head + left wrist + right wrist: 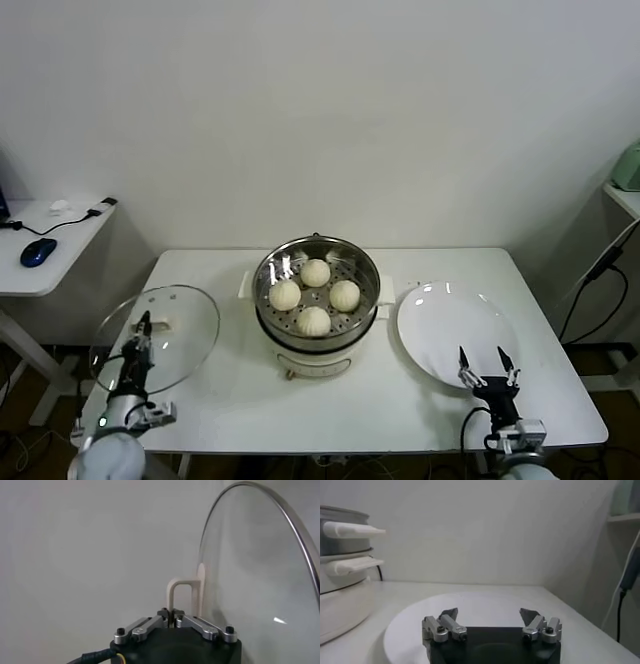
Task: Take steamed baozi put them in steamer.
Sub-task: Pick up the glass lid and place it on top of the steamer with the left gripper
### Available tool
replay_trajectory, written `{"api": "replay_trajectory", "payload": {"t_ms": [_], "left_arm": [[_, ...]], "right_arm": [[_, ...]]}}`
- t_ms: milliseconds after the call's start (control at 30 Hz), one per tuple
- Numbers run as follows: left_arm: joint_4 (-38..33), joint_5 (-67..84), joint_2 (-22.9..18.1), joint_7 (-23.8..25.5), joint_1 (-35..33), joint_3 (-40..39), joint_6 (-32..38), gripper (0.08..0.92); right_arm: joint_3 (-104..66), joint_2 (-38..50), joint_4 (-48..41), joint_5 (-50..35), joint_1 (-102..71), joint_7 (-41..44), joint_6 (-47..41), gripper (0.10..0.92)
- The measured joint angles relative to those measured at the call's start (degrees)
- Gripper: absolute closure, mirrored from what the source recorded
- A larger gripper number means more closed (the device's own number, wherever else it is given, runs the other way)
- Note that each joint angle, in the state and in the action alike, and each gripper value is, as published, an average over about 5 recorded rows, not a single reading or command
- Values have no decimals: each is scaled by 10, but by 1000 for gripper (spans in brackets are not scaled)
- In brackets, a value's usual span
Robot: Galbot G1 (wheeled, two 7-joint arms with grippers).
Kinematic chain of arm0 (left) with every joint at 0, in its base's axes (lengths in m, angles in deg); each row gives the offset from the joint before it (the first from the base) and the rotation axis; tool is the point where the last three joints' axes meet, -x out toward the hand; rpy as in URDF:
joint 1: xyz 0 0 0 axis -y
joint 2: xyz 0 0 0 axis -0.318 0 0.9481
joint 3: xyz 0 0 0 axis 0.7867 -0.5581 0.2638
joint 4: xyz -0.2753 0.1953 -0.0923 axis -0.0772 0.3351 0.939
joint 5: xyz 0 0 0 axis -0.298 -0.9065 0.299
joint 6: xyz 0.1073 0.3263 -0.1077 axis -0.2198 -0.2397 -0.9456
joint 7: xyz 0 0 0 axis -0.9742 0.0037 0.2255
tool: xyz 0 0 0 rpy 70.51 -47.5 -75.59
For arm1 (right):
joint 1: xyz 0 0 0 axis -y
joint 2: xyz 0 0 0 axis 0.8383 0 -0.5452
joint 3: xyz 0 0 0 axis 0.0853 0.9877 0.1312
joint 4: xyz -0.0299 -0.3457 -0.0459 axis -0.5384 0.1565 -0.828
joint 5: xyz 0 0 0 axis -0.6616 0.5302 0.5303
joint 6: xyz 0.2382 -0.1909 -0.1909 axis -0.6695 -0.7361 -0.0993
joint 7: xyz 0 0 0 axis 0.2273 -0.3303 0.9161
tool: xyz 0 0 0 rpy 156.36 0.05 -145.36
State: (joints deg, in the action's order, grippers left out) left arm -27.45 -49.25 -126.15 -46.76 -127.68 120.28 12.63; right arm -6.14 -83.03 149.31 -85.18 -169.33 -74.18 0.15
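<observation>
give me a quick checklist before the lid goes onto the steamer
1. All four baozi inside the steamer: ok.
2. Left gripper shut on the handle of the glass lid: ok.
3. Lid lifted off the table: cannot tell.
4. Right gripper open and holding nothing, over the near edge of the white plate, away from the steamer: ok.
5. White plate emptied: ok.

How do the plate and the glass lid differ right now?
The plate is opaque white and lies flat on the table, empty. The lid is clear glass with a metal rim, tilted and held by its handle in the shut left gripper. Both are round.
</observation>
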Motion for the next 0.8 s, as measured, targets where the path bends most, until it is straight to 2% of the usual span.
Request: {"api": "replay_trajectory", "payload": {"t_ms": [367, 567, 800], "left_arm": [[-139, 34, 31, 90, 22, -48, -96, 863], [-181, 7, 30, 135, 58, -131, -162, 863], [-190, -51, 0, 186, 117, -249, -240, 863]], "right_arm": [[-2, 4, 27, 15, -13, -12, -16, 203], [-2, 6, 35, 20, -21, -12, -14, 203], [1, 6, 35, 26, -23, -10, -7, 203]]}}
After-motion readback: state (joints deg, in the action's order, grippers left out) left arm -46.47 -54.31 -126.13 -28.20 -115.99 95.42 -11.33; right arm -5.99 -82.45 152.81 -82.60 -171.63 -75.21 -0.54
